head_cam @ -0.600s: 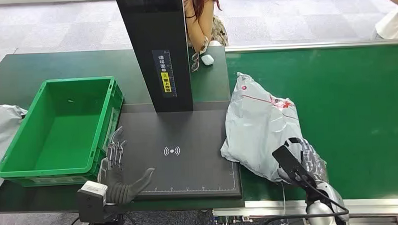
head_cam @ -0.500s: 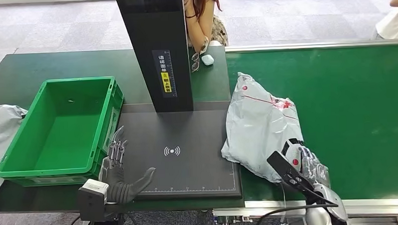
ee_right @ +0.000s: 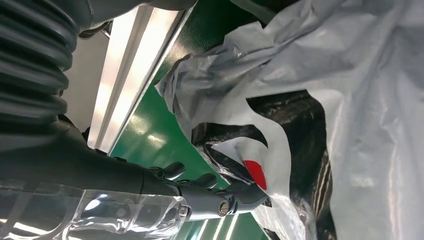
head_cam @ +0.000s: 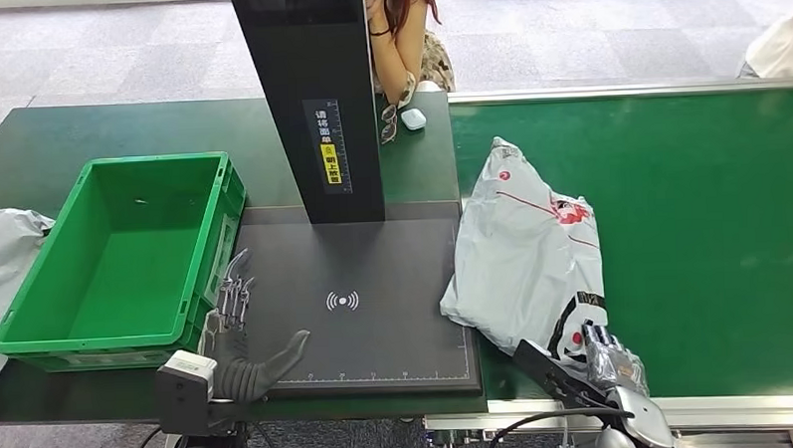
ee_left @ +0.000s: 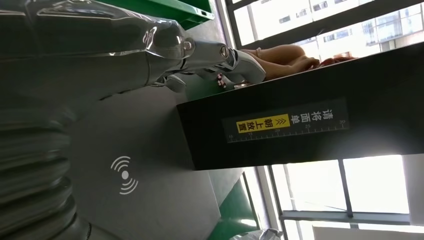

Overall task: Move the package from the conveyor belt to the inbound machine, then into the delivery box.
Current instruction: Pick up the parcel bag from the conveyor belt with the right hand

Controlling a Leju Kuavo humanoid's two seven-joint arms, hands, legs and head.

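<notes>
Fingers (head_cam: pixel 234 289) of the left hand (head_cam: pixel 240 351) are staying open over the scanner pad (head_cam: pixel 361 305) beside the green crate (head_cam: pixel 125 258), holding nothing. Rightward, the grey package (head_cam: pixel 523 249) is lying on the conveyor belt (head_cam: pixel 691 204), its near corner touching the right hand (head_cam: pixel 608 351), apparently without being pinched.

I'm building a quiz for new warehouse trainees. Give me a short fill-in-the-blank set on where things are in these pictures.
1. The grey package lies mostly on the green ______.
2. The green crate holds ______.
3. The robot's left hand rests over the black scanner pad, on the side near the ______.
4. The robot's right hand is at the package's ______ edge, the one closest to the robot.

Missing words: conveyor belt; nothing; crate; near
</notes>
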